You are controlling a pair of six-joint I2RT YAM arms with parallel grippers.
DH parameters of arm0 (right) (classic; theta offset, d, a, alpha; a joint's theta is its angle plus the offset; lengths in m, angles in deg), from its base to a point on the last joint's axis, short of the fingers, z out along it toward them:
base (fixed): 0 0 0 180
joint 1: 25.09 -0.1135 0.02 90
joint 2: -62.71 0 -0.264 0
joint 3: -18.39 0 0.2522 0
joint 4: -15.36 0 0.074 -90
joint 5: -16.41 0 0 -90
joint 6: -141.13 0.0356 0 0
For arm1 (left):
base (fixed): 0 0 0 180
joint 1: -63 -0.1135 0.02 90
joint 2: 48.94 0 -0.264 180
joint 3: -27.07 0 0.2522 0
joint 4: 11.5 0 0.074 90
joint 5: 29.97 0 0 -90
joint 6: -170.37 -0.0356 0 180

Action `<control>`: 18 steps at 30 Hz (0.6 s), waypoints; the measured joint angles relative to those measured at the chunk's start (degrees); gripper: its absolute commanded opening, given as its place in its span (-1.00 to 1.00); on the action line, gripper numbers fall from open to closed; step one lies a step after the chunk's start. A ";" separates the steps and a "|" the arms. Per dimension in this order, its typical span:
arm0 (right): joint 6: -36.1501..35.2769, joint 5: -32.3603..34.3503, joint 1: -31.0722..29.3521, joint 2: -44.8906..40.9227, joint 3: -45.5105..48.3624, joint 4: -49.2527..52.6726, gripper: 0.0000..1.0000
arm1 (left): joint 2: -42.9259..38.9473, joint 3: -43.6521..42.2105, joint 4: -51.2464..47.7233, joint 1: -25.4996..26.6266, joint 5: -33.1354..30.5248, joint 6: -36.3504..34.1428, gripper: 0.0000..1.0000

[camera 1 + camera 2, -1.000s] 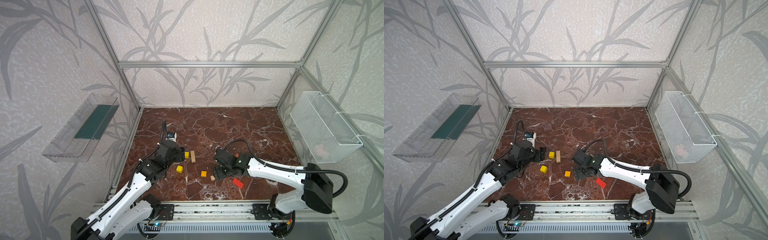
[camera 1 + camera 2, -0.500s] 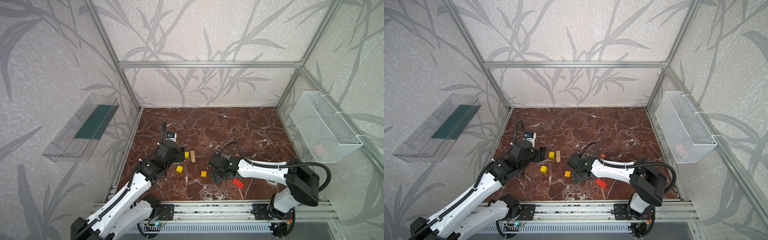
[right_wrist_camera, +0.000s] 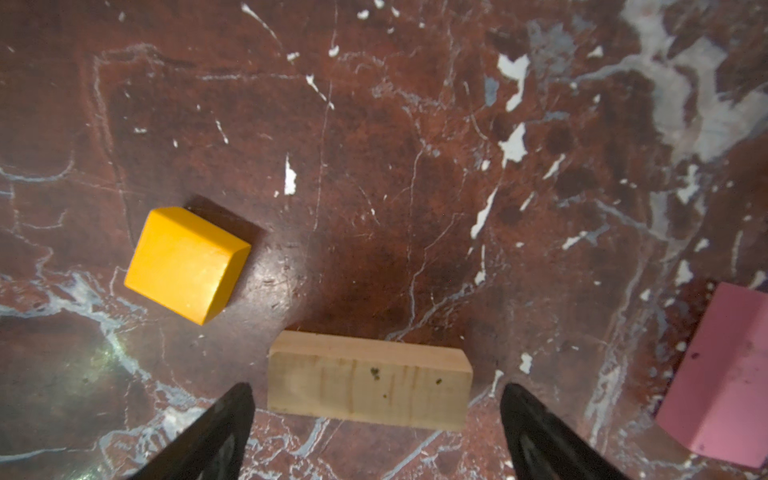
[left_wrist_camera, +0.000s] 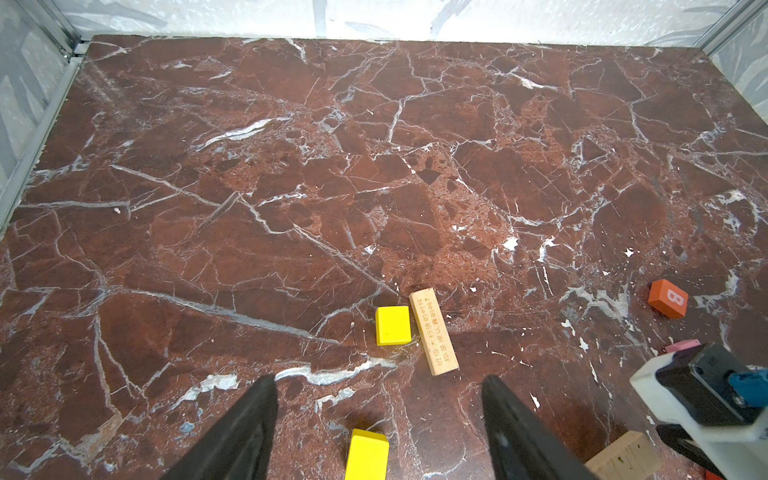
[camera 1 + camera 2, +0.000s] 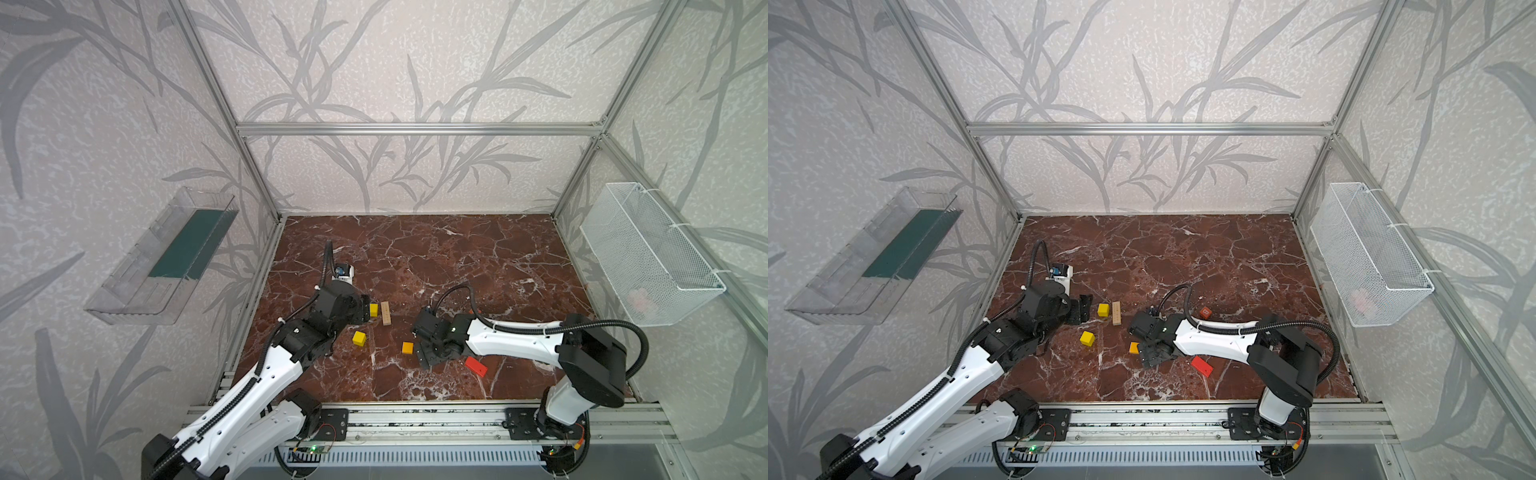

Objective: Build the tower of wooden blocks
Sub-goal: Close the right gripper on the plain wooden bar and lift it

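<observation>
— What sits between the right gripper's (image 3: 375,388) spread jaws?
— A tan plank (image 3: 370,380), flat on red marble (image 3: 415,124), touching neither jaw; an orange cube (image 3: 183,262) near one end, a pink brick (image 3: 719,374) beyond the other

Robot lab test cell, not a home or shop: box of alu extrusion frame (image 5: 415,129) w/ leaf-print wall panels (image 5: 415,62) on three sides, around a red marble-look worktop (image 5: 457,257). Two white/black robot arms, left arm (image 5: 257,386) & right arm (image 5: 515,343), bolted to a slotted rail (image 5: 415,417) along the worktop's front edge, w/ a vented cable duct (image 5: 395,457) below. Clear plastic tray (image 5: 124,299) hangs on the wall by the left arm, wire basket (image 5: 640,257) on the opposite wall. Small wood blocks (image 5: 359,338) lie loose near the front edge.
</observation>
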 measured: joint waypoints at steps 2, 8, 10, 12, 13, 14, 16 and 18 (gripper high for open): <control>0.37 -0.02 0.00 0.35 0.00 -0.28 0.88 | 0.00 0.00 0.00 0.00 0.00 0.00 0.51; 1.03 -0.13 0.00 1.60 0.00 -1.20 0.88 | 0.00 0.00 0.00 0.00 0.00 0.00 0.51; 1.25 -0.13 0.00 1.99 -0.02 -1.33 0.87 | 0.02 0.00 0.00 0.00 0.00 0.00 0.51; 1.51 -0.17 0.00 2.93 -0.02 -1.66 0.85 | 0.02 0.00 0.00 0.00 0.00 0.00 0.51; 1.73 -0.20 0.00 3.39 -0.02 -1.75 0.82 | 0.02 0.00 0.00 0.00 0.00 0.00 0.51; 1.90 -0.13 0.00 3.61 -0.13 -1.81 0.78 | 0.02 0.00 0.00 0.00 0.00 0.00 0.51; 2.29 -0.13 0.00 3.67 -0.22 -2.08 0.72 | 0.02 0.00 0.00 0.00 0.00 0.00 0.51; 2.51 -0.13 0.00 3.72 -0.22 -2.12 0.59 | 0.02 0.00 0.00 0.00 0.00 0.00 0.51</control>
